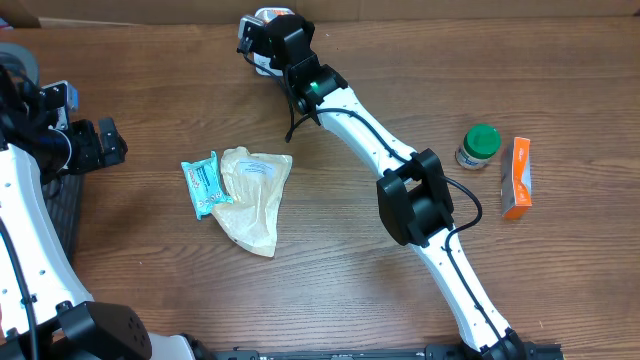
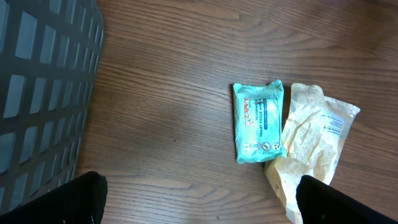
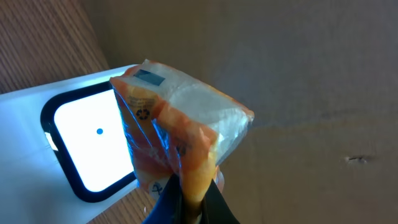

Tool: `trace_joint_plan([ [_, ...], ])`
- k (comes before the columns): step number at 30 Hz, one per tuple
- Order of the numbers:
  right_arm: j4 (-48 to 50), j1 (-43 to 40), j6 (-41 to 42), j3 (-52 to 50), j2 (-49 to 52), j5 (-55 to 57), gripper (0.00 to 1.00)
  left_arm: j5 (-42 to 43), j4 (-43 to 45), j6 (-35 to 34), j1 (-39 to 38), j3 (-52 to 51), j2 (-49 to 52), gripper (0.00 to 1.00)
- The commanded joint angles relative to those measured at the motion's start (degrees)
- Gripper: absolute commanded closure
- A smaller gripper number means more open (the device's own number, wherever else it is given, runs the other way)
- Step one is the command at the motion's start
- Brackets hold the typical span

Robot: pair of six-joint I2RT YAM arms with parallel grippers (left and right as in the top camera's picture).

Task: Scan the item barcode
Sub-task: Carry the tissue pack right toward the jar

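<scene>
My right gripper (image 3: pixel 189 186) is shut on the bottom seam of an orange and clear plastic packet (image 3: pixel 180 124). It holds the packet up beside the scanner (image 3: pixel 37 162), a white unit with a black-framed, brightly lit window. In the overhead view this gripper (image 1: pixel 262 40) reaches to the table's far edge. My left gripper (image 2: pixel 199 205) stands wide open over bare wood at the left side (image 1: pixel 105 140), with nothing between its fingers. A teal wipes pack (image 2: pixel 259 122) and a beige pouch (image 2: pixel 314 143) lie just beyond it.
The teal pack (image 1: pixel 204 184) and beige pouch (image 1: pixel 255 195) lie left of centre. A green-lidded jar (image 1: pixel 479 146) and an orange box (image 1: pixel 517 178) stand at the right. A dark slatted basket (image 2: pixel 43 81) is at the far left. Cardboard backs the table.
</scene>
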Motion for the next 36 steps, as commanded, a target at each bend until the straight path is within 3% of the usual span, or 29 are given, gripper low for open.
trace_joint_plan([
  [1,0.6,0.3,9.8,0.3,-2.8,-0.5,0.96,0.5,0.1,1.5,-0.4,0.0,-0.3,0.00],
  [8,-8.5,0.3,33.1,0.3,-14.5,-0.9,0.96,0.5,0.1,1.5,-0.4,0.0,-0.3,0.01],
  [12,-23.7,0.1,58.2,0.3,-23.6,-1.1,0.96,0.5,0.1,1.5,-0.4,0.0,-0.3,0.00],
  [13,-31.4,-0.6,67.0,0.3,-26.9,-2.1,0.96,0.5,0.1,1.5,-0.4,0.0,-0.3,0.00],
  [19,-58.0,-4.7,89.1,0.3,-33.5,-4.1,0.96,0.5,0.1,1.5,-0.4,0.0,-0.3,0.00],
  [23,-71.6,-9.1,97.1,0.0,-32.6,-4.0,0.96,0.5,0.1,1.5,-0.4,0.0,-0.3,0.00],
  [27,-78.4,-14.4,106.5,-3.0,-30.6,-3.8,0.96,0.5,0.1,1.5,-0.4,0.0,-0.3,0.00],
  [31,-76.9,-18.6,113.1,-11.4,-30.0,-3.9,0.96,0.5,0.1,1.5,-0.4,0.0,-0.3,0.01],
  [36,-69.2,-23.2,113.8,-25.2,-30.0,-4.1,0.96,0.5,0.1,1.5,-0.4,0.0,-0.3,0.01],
])
